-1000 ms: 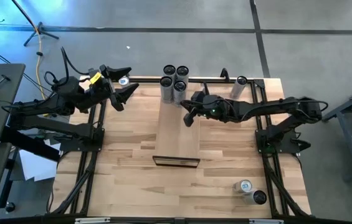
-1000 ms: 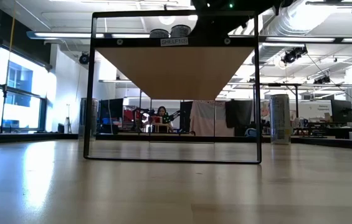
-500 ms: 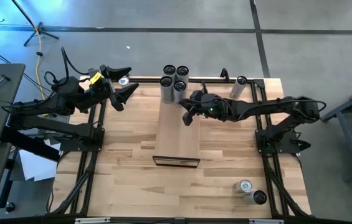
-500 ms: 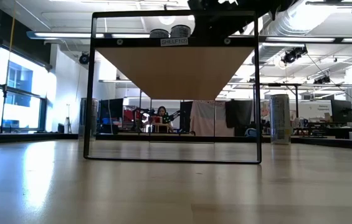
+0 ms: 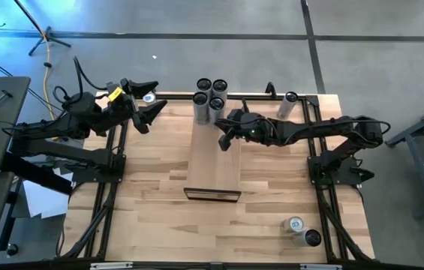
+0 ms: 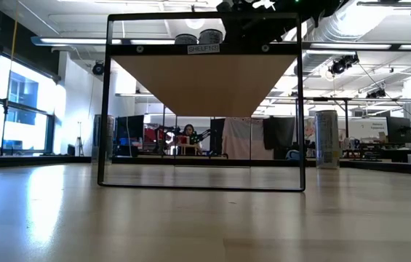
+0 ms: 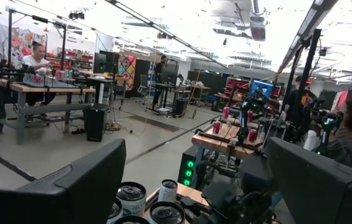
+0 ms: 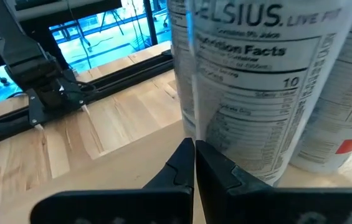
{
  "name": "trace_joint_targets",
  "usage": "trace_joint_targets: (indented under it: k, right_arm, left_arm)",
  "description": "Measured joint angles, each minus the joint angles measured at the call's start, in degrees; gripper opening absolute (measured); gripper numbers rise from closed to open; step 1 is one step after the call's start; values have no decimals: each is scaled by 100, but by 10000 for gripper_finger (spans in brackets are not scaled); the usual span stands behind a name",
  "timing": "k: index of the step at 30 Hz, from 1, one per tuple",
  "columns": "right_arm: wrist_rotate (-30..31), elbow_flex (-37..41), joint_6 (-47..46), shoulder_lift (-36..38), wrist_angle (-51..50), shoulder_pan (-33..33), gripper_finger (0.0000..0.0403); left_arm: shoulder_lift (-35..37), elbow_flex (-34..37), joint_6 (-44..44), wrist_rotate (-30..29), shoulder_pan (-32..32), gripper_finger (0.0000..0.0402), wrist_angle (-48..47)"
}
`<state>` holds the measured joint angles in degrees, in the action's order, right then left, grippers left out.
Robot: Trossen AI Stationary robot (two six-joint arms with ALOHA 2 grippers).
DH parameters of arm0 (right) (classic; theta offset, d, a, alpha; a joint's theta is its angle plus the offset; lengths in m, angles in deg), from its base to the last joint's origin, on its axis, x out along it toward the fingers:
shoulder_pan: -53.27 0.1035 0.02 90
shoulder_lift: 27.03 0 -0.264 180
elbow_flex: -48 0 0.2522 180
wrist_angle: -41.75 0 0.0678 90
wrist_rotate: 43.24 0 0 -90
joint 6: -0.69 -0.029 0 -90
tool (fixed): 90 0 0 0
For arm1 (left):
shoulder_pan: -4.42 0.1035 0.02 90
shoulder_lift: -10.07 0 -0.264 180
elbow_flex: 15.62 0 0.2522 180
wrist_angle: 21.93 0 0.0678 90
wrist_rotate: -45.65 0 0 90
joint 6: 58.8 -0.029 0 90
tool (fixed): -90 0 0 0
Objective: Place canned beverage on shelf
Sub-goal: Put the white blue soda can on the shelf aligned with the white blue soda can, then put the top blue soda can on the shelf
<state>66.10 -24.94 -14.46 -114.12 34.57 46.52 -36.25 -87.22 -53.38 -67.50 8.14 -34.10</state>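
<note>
Cans [image 5: 210, 99]: four tall slim cans, upright in a tight cluster on the far end of the shelf [image 5: 213, 161], at 12 o'clock on the tabletop [image 5: 151, 195]. In the right wrist view the nearest can [image 8: 250, 81] shows a nutrition panel, with a second one just beside it.

Shelf: long narrow pale board, raised on a dark frame, running from the cans toward 6 o'clock; front label plate visible in the low view [image 6: 204, 49].

Right hand [image 5: 225, 138]: over the shelf at the 5 o'clock side of the cluster, clenched with fingertips [image 8: 194, 158] pressed together, grasping nothing, just short of the nearest can.

Left hand [image 5: 150, 101]: at 10 o'clock beyond the tabletop's corner, fingers [image 7: 70, 186] spread wide and empty, well apart from the shelf.

Other cans: one standing at 1 o'clock near the far rail [image 5: 288, 105]; two more at 5 o'clock near the front corner [image 5: 302, 231].
</note>
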Motion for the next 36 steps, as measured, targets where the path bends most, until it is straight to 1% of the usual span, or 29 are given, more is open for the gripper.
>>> trace_joint_targets:
  k: [13,29,36]
  right_arm:
    - [-9,0,63,0,102,-149,0]
    - [4,0,122,0,104,-163,0]
    - [-476,0,24,178,-66,-49,0]
  left_arm:
    - [0,0,45,2,-1,356,0]
    - [0,0,42,2,-1,356,0]
    - [55,0,44,6,-1,356,0]
